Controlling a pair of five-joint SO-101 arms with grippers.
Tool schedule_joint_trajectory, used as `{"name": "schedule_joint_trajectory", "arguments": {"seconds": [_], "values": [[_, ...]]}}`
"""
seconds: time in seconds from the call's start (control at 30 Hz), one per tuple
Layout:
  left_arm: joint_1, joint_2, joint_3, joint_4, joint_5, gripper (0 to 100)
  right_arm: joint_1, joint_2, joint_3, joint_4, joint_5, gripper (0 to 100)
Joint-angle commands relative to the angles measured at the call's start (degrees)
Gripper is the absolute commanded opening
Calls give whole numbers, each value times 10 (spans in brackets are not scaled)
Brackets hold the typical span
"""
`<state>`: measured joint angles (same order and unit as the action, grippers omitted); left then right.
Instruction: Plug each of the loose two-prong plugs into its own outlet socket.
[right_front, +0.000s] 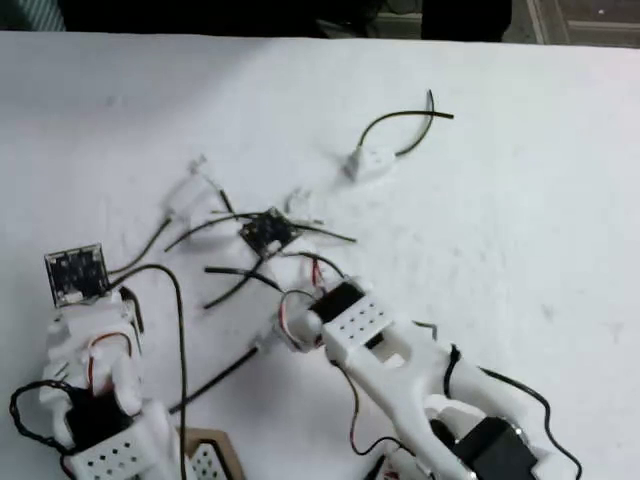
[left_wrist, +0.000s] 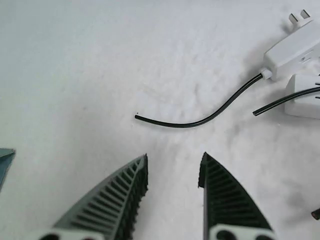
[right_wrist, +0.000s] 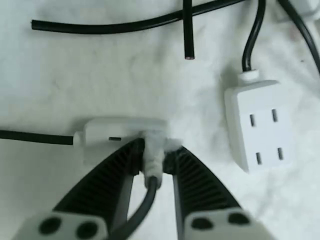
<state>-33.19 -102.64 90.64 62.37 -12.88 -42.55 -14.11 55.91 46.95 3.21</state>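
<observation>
Leaning in over the white table (right_front: 520, 220), the right arm (right_front: 400, 370) has the right gripper (right_wrist: 156, 148) down among the tangle of leads in the middle. Its dark ribbed fingers (right_wrist: 115, 175) are pinching a white plug (right_wrist: 152, 159), whose black cord runs back between them. The plug's nose is pressed against a long white socket block (right_wrist: 117, 131) lying flat, with its own lead going off one end; I can't tell whether the prongs are inside. Just beside that sits another outlet socket (right_wrist: 262, 127), face up, with two pairs of open slots. On the left, the left gripper (left_wrist: 172, 162) hangs low over bare table, fingers spread apart. Ahead of it lies a loose plug (left_wrist: 287, 49) with its two prongs showing. The black cord (left_wrist: 200, 121) of the white socket block in front of it curves toward the gripper and ends in a cut tip short of the fingertips. A second white piece (left_wrist: 306, 95) lies just beside that plug, cut off by the edge. Far across the table another white block (right_front: 367, 162) rests alone with a looping lead.
</observation>
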Motion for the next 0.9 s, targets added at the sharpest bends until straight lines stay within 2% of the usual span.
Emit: {"name": "schedule_joint_trajectory", "arguments": {"seconds": [0.0,0.4,0.6,0.87], "values": [[-1,-6,-3,2,5,181,7,38,9,30,4,16],[-1,-6,-3,2,5,181,4,38,-11,33,4,22],[-1,-6,-6,2,6,183,4,38,-12,35,4,142],[0,-6,-6,3,7,181,4,37,-13,33,6,127]]}}
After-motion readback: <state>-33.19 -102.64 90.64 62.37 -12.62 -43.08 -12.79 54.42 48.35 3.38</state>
